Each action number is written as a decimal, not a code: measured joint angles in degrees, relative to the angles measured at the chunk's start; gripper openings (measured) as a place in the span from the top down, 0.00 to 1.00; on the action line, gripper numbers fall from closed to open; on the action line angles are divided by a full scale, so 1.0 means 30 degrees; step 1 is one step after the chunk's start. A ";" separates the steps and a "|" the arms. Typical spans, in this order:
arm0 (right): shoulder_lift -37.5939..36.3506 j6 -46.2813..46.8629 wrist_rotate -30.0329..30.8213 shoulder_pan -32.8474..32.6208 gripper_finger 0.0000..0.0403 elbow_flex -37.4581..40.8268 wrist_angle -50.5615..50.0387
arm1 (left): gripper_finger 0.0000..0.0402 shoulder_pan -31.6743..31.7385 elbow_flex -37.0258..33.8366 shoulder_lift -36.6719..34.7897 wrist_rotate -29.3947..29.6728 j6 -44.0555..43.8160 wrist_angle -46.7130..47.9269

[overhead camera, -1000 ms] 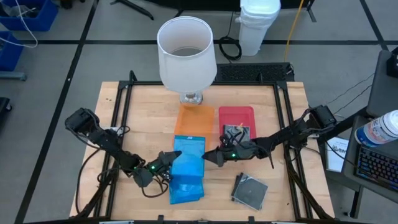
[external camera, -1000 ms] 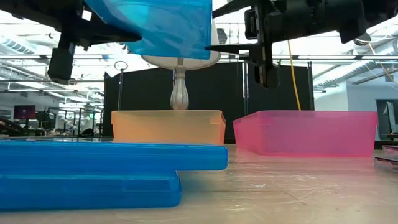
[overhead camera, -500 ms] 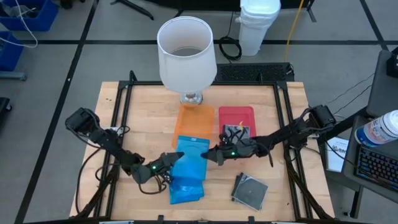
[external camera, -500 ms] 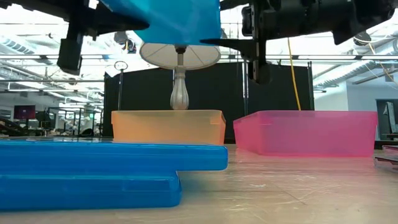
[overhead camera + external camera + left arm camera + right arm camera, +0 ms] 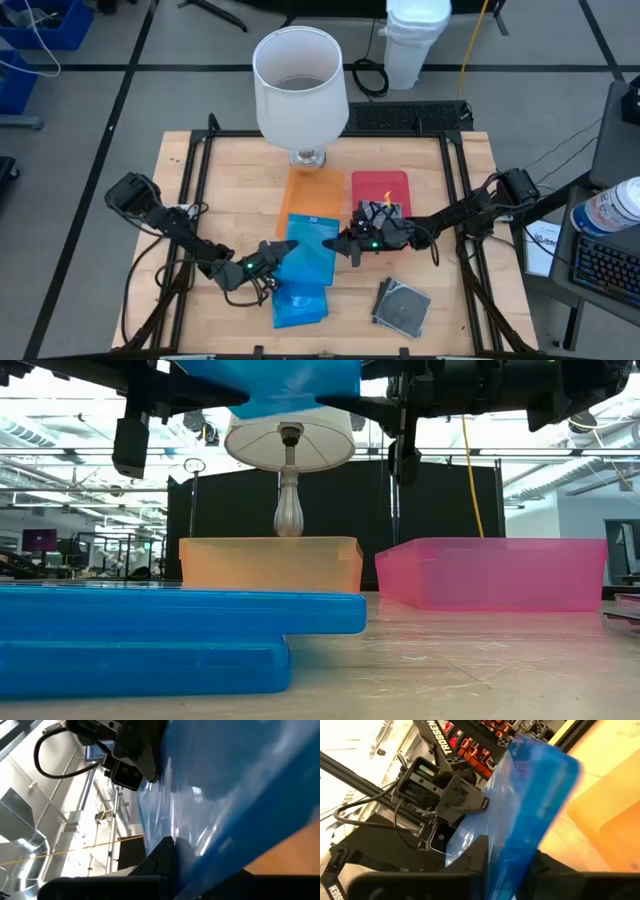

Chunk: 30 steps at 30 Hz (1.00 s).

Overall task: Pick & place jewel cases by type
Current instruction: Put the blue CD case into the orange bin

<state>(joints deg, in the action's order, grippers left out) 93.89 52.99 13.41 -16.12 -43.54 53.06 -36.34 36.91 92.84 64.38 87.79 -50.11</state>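
Wooden table point(image 5: 220, 180) under white lamp point(image 5: 300, 80)

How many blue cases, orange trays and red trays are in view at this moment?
3 blue cases: the held case gripped by the left gripper and right gripper, plus the stacked pair on the table
1 orange tray
1 red tray
Total: 5
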 joint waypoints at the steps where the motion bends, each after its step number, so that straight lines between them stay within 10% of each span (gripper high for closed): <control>1: 0.0000 -0.0124 -0.0014 0.0000 0.93 -0.0004 0.0014 | 0.89 -0.0014 0.0000 0.0000 0.0047 0.0233 0.0008; 17: -0.0165 -0.2848 -0.3407 -0.0016 0.95 -0.0033 0.0274 | 0.46 -0.1887 -0.0015 0.0022 0.1179 -0.0327 0.0056; 25: -0.2116 -0.5500 -0.3435 -0.0102 0.93 -0.0041 -0.3936 | 0.37 -0.4518 -0.0051 0.0029 0.2460 -0.5047 0.0224; 30: -0.3367 -0.6764 -0.2007 0.0397 0.95 -0.0041 -0.5479 | 0.38 -0.5782 -0.0044 0.0007 0.2337 -1.3872 0.2191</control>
<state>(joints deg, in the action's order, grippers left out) 83.79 32.70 7.39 -14.93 -43.66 36.62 -53.68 36.77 92.86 71.39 46.17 -43.54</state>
